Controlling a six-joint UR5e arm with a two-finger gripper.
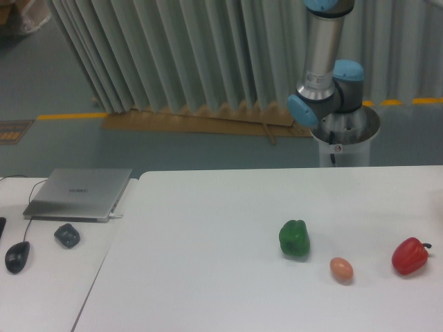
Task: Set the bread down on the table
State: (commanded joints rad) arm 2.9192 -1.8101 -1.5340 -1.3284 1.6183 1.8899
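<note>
On the white surface (208, 228) sit a green pepper (294, 238), a small tan egg (341, 269) and a red pepper (410, 256) (right side); the bread and the hand are out of view, so neither can be placed or judged

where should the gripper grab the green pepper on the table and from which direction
Probably from straight above, closing across the middle of the green pepper. It stands alone on the white table, its blocky body taller than the small egg-shaped oval to its right, with free space on both sides. The gripper itself is out of view.
</note>
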